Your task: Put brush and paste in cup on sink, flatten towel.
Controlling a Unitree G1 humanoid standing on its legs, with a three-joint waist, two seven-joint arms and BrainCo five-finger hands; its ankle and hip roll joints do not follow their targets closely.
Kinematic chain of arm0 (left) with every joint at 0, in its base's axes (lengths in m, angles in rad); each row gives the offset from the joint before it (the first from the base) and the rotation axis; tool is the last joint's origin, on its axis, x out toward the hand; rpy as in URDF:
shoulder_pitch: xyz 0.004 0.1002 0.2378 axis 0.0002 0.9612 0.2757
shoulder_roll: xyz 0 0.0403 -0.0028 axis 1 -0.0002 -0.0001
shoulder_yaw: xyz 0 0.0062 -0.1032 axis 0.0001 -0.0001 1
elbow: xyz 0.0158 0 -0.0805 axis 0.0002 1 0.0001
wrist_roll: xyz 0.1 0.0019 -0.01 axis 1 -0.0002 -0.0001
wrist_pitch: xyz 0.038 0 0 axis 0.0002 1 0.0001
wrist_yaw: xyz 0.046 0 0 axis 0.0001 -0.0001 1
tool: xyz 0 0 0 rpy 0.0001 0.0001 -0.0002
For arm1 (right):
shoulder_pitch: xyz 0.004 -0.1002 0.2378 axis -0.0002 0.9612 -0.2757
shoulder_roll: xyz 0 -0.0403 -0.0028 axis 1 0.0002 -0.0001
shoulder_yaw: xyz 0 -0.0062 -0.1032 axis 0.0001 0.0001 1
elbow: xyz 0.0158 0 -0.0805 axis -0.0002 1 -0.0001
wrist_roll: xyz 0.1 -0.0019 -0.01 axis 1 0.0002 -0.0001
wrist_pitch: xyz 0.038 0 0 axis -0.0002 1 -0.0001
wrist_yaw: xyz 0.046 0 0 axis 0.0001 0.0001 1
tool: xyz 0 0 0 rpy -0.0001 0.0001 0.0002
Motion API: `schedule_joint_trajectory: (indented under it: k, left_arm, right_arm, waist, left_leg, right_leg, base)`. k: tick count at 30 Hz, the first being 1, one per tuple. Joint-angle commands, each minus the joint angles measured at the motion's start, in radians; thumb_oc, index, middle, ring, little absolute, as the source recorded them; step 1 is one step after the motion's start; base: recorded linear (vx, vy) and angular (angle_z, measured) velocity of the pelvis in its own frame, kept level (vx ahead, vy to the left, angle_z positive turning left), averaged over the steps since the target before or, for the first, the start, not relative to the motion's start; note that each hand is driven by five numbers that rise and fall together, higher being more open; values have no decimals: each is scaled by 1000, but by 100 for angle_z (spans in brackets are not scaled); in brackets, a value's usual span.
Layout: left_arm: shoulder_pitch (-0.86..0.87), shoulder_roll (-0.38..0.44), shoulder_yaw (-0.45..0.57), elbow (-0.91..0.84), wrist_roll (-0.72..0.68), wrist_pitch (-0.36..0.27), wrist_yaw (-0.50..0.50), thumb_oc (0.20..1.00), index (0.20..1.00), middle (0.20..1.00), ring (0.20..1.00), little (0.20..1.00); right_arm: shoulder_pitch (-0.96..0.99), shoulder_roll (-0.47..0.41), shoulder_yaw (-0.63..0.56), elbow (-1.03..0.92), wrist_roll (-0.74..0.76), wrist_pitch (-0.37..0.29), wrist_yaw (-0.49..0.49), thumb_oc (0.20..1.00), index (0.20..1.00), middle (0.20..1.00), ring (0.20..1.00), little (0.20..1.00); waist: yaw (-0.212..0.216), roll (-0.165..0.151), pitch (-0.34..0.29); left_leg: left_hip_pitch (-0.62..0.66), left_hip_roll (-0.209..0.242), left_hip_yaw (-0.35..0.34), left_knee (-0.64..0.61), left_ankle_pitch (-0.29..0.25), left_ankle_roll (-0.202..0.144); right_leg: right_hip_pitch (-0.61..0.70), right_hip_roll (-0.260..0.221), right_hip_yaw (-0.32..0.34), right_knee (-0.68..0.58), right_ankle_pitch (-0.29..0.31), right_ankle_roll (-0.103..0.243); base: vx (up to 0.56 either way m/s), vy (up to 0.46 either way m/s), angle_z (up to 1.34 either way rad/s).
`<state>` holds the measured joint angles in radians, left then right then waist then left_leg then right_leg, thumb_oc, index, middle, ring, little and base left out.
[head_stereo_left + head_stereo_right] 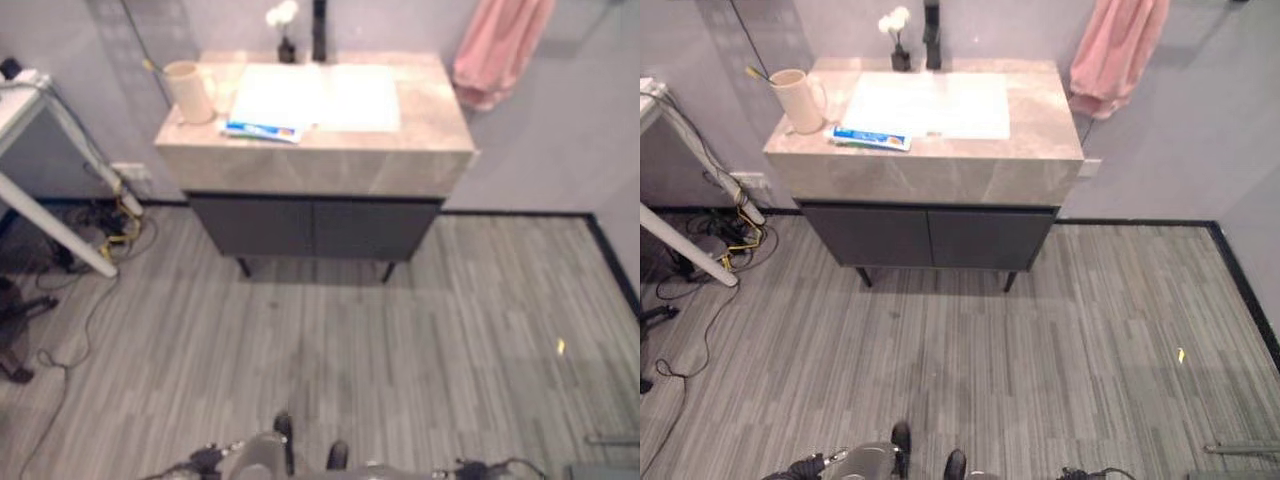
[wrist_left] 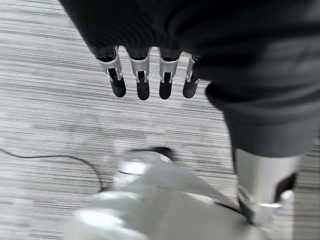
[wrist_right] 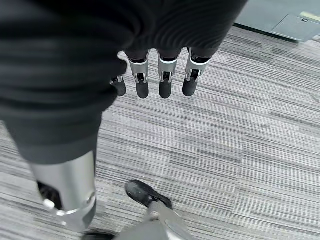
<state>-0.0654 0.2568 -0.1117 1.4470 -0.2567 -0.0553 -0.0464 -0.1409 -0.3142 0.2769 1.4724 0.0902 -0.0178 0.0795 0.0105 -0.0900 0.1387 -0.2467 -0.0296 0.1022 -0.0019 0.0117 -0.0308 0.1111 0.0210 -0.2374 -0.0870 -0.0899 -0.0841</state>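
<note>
Pink towel (image 1: 1118, 52) is seen bunched beside the sink (image 1: 930, 105), paste (image 1: 871, 138) uncupped by the cup (image 1: 800, 100); left hand (image 2: 150, 75) and right hand (image 3: 155, 75) are held straight-fingered, empty.

I saw the room lit softly and evenly from above, fairly bright, with no hard-edged shadows. The white basin (image 1: 315, 97) was the brightest patch and washed out almost flat, and the stone counter (image 1: 435, 115) around it carried a pale sheen. The cabinet front (image 1: 310, 225) below sat in shade, and a faint dark band lay on the floor (image 1: 460, 320) beneath it. The pink towel (image 1: 500, 45) threw a diffuse shadow on the wall (image 1: 565, 130). One small yellow glint (image 1: 560, 346) showed on the floor. On the left hand (image 2: 142, 75) and the right hand (image 3: 165, 75) the silver caught small highlights, while their covers read almost black.
</note>
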Motion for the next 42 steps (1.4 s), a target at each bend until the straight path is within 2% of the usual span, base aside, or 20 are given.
schedule_joint_trajectory:
  k: [1, 5, 9, 10, 12, 14, 16, 18, 19, 20, 21, 22, 24, 25, 26, 29, 31, 35, 37, 42]
  left_arm:
    - [12, 28, -1, 56, 26, -1, -8, 1000, 1000, 1000, 1000, 1000]
    - [42, 44, 16, 70, 30, -5, -8, 1000, 1000, 1000, 1000, 1000]
    - [53, 58, 1, 76, 68, -2, -12, 1000, 1000, 1000, 1000, 1000]
    - [57, 61, -6, 73, 81, -2, -15, 1000, 1000, 1000, 1000, 1000]
    - [57, 72, -21, 65, 91, -4, -15, 1000, 1000, 1000, 1000, 1000]
    - [51, 74, -29, 57, 91, -2, -14, 1000, 1000, 1000, 1000, 1000]
    - [43, 77, -46, 43, 95, -4, -10, 1000, 1000, 1000, 1000, 1000]
    - [35, 85, -45, 40, 92, -6, -9, 1000, 1000, 1000, 1000, 1000]
    - [37, 87, -45, 38, 99, -8, -11, 1000, 1000, 1000, 1000, 1000]
    - [38, 87, -45, 38, 99, -8, -11, 1000, 1000, 1000, 1000, 1000]
    - [36, 86, -47, 38, 104, -11, -12, 1000, 1000, 1000, 1000, 1000]
    - [31, 84, -48, 34, 107, -13, -10, 1000, 1000, 1000, 1000, 1000]
    - [17, 88, -48, 30, 101, -18, -5, 1000, 1000, 1000, 1000, 1000]
    - [9, 88, -49, 34, 105, -21, 2, 1000, 1000, 1000, 1000, 1000]
    - [9, 88, -49, 34, 105, -21, 2, 1000, 1000, 1000, 1000, 1000]
    - [18, 77, -54, 48, 124, -17, -5, 1000, 1000, 1000, 1000, 1000]
    - [26, 78, -45, 43, 117, -16, -5, 1000, 1000, 1000, 1000, 1000]
    - [16, 77, -48, 43, 112, -13, -3, 1000, 1000, 1000, 1000, 1000]
    - [9, 74, -47, 38, 106, -13, 4, 1000, 1000, 1000, 1000, 1000]
    - [-27, 59, -56, 14, 72, -16, 23, 1000, 1000, 1000, 1000, 1000]
  right_arm:
    - [42, -1, 8, 17, 48, -8, 9, 1000, 1000, 1000, 1000, 1000]
    - [29, 20, 20, 13, 44, -10, 14, 1000, 1000, 1000, 1000, 1000]
    - [21, 39, 3, 11, 57, -11, 20, 1000, 1000, 1000, 1000, 1000]
    - [20, 43, 2, 6, 58, -11, 25, 1000, 1000, 1000, 1000, 1000]
    - [11, 49, 18, -14, 50, -11, 30, 1000, 1000, 1000, 1000, 1000]
    - [-3, 52, 30, -39, 46, -13, 32, 1000, 1000, 1000, 1000, 1000]
    - [-16, 58, 39, -63, 50, -18, 25, 1000, 1000, 1000, 1000, 1000]
    - [-27, 68, 49, -86, 56, -21, 28, 1000, 1000, 1000, 1000, 1000]
    - [-29, 73, 60, -97, 53, -23, 31, 1000, 1000, 1000, 1000, 1000]
    - [-28, 74, 60, -96, 53, -23, 31, 1000, 1000, 1000, 1000, 1000]
    - [-32, 73, 69, -98, 40, -23, 31, 1000, 1000, 1000, 1000, 1000]
    - [-38, 74, 74, -111, 32, -25, 27, 1000, 1000, 1000, 1000, 1000]
    - [-46, 69, 80, -124, 19, -24, 22, 1000, 1000, 1000, 1000, 1000]
    - [-45, 65, 82, -128, 3, -23, 20, 1000, 1000, 1000, 1000, 1000]
    - [-45, 65, 82, -128, 3, -23, 20, 1000, 1000, 1000, 1000, 1000]
    - [-28, 58, 99, -110, -31, -22, 23, 1000, 1000, 1000, 1000, 1000]
    - [-26, 40, 106, -115, -41, -26, 17, 1000, 1000, 1000, 1000, 1000]
    - [-35, 28, 109, -110, -36, -28, 7, 1000, 1000, 1000, 1000, 1000]
    - [-44, 15, 106, -114, -24, -34, -4, 1000, 1000, 1000, 1000, 1000]
    - [-54, 0, 114, -114, -20, -33, -14, 1000, 1000, 1000, 1000, 1000]
  waist:
    - [17, 8, -71]
    - [46, 7, -109]
    - [43, 2, -141]
    - [41, 3, -147]
    - [42, 9, -140]
    - [30, 25, -104]
    - [18, 45, -75]
    - [19, 60, -65]
    - [35, 77, -64]
    - [35, 77, -61]
    - [49, 84, -66]
    - [48, 85, -67]
    - [41, 80, -66]
    - [30, 72, -65]
    - [30, 73, -64]
    - [25, 45, -94]
    - [17, 36, -110]
    - [8, 29, -114]
    - [3, 26, -110]
    - [-2, 27, -80]
  left_leg:
    - [-9, 5, -31, -56, 80, -5]
    - [31, -6, -98, -65, 107, 12]
    - [29, -32, -75, 39, 46, 46]
    - [41, -40, -72, 50, 26, 59]
    - [78, -62, -62, 61, -12, 94]
    - [126, -78, -57, 47, -19, 117]
    - [172, -79, -45, 22, -34, 130]
    - [204, -63, -44, 3, -31, 124]
    - [233, -41, -38, -5, -41, 112]
    - [244, -41, -41, -5, -50, 108]
    - [243, -25, -35, -6, -58, 100]
    - [234, -24, -37, -2, -56, 103]
    - [237, -19, -46, 3, -74, 98]
    - [252, -12, -57, 3, -88, 92]
    - [252, -12, -57, 3, -88, 92]
    - [284, 13, -67, -3, -108, 68]
    - [284, 42, -93, 2, -109, 43]
    - [277, 80, -100, 17, -106, 12]
    - [253, 101, -88, 88, -100, -7]
    - [162, 109, -43, 288, -69, -32]
  right_leg:
    - [12, 21, -45, 33, -70, 96]
    - [50, 12, 1, 76, -108, 113]
    - [33, -45, 12, 202, -103, 158]
    - [15, -60, 15, 258, -76, 174]
    - [-84, -110, 28, 480, 41, 212]
    - [-174, -157, 21, 672, 142, 223]
    - [-236, -188, -8, 782, 134, 216]
    - [-277, -166, -35, 701, 60, 201]
    - [-235, -179, -115, 503, 19, 187]
    - [-224, -177, -109, 501, 15, 197]
    - [-219, -175, -119, 354, 24, 193]
    - [-226, -176, -105, 301, 56, 190]
    - [-244, -168, -4, 131, 143, 211]
    - [-251, -169, 59, 112, 178, 226]
    - [-251, -169, 59, 112, 178, 226]
    - [-201, -136, 33, 63, 147, 212]
    - [-181, -104, 13, 53, 121, 192]
    - [-164, -77, -7, 36, 94, 171]
    - [-147, -61, -15, 18, 78, 154]
    - [-103, -53, -52, 0, 50, 124]
  base:
    - [193, 93, -44]
    - [371, 213, -48]
    - [352, 312, -40]
    - [320, 360, -12]
    - [246, 395, -28]
    - [135, 374, -11]
    - [149, 304, 12]
    - [212, 155, -8]
    - [236, 67, -6]
    - [216, 18, 0]
    - [102, -12, -33]
    - [125, -37, -44]
    - [199, -89, -28]
    - [201, -103, -12]
    - [261, -177, 8]
    - [302, -248, 30]
    - [294, -331, 24]
    - [202, -281, 31]
    - [192, -261, 25]
    - [120, -131, 14]
